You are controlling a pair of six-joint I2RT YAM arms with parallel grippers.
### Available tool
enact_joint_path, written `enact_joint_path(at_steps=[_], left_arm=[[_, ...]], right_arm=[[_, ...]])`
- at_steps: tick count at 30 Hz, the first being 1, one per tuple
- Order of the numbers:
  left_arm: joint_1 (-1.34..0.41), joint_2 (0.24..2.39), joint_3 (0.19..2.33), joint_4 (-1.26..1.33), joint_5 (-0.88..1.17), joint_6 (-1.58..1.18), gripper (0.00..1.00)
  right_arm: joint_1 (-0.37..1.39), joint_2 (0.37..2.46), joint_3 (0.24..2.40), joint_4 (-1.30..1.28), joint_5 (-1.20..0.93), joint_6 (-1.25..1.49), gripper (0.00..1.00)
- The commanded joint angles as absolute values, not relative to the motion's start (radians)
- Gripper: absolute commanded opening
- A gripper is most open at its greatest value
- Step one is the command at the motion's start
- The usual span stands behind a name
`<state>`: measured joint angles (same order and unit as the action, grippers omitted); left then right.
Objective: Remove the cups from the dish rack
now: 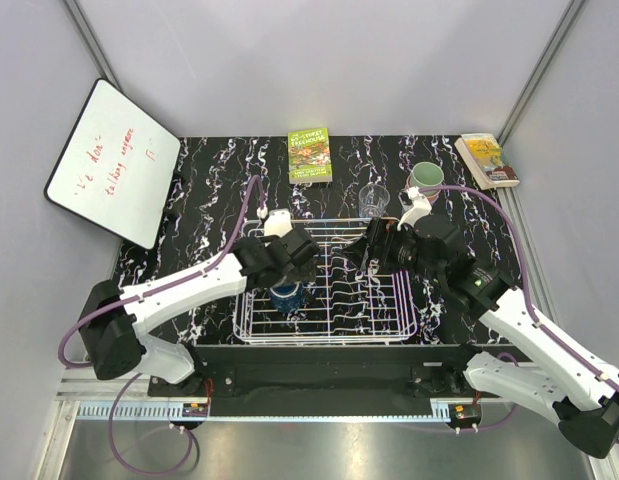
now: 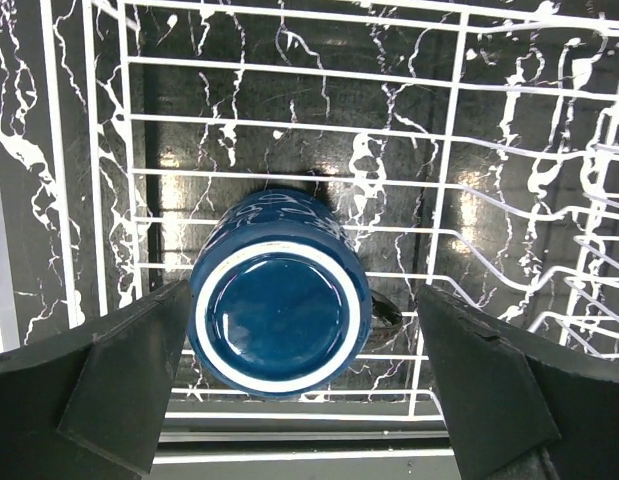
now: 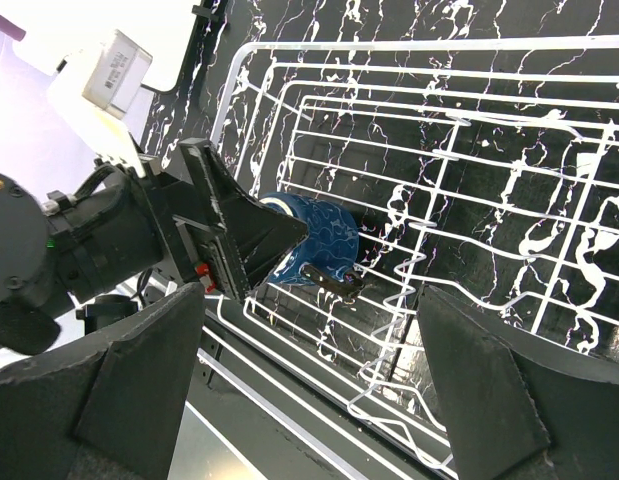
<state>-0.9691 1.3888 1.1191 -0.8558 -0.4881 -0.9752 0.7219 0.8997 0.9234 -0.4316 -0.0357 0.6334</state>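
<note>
I have the left gripper (image 2: pixel 304 295) down over the near-left part of the dish rack (image 1: pixel 329 285). Its jaws stand wide apart on either side of the dark blue cup (image 2: pixel 279 300), not closed on it. That cup sits inside the rack, a round end with a white ring facing my left wrist camera. That end is its base. The right gripper (image 3: pixel 311 300) hangs over the rack's far-right part with jaws spread and nothing between them. Just beyond the rack's far edge stands the clear glass (image 1: pixel 373 200), and the pale green cup (image 1: pixel 426 178) stands further back and to the right of it.
</note>
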Motion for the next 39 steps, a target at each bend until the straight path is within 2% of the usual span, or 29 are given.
enact_joint_path(at_steps=[1, 26, 29, 33, 35, 36, 37, 39], left_arm=[[-0.969, 1.408, 1.143, -0.887, -0.514, -1.029, 0.99], [-0.971, 1.434, 0.994, -0.802, -0.396, -1.094, 0.99], [-0.979, 1.431, 0.983, -0.798, -0.388, -1.095, 0.95], [-0.983, 1.428, 0.976, -0.796, -0.393, -1.094, 0.83], [-0.983, 1.425, 0.968, -0.789, -0.399, -1.091, 0.52], [-0.983, 1.421, 0.966, -0.785, -0.399, -1.085, 0.33], [-0.983, 1.422, 0.963, -0.784, -0.399, -1.083, 0.03], [-0.985, 1.419, 0.963, -0.781, -0.399, -1.074, 0.00]], right_arm=[[0.733, 0.894, 0.927, -0.408, -0.014, 0.627, 0.95], [0.733, 0.913, 0.913, -0.407, -0.009, 0.630, 0.95], [0.732, 0.914, 0.913, -0.407, -0.006, 0.630, 0.95], [0.733, 0.917, 0.914, -0.405, -0.009, 0.630, 0.95], [0.732, 0.917, 0.916, -0.405, -0.011, 0.630, 0.95], [0.732, 0.916, 0.917, -0.405, -0.011, 0.627, 0.95], [0.733, 0.914, 0.916, -0.405, -0.011, 0.627, 0.95], [0.732, 0.907, 0.914, -0.405, -0.009, 0.627, 0.95]])
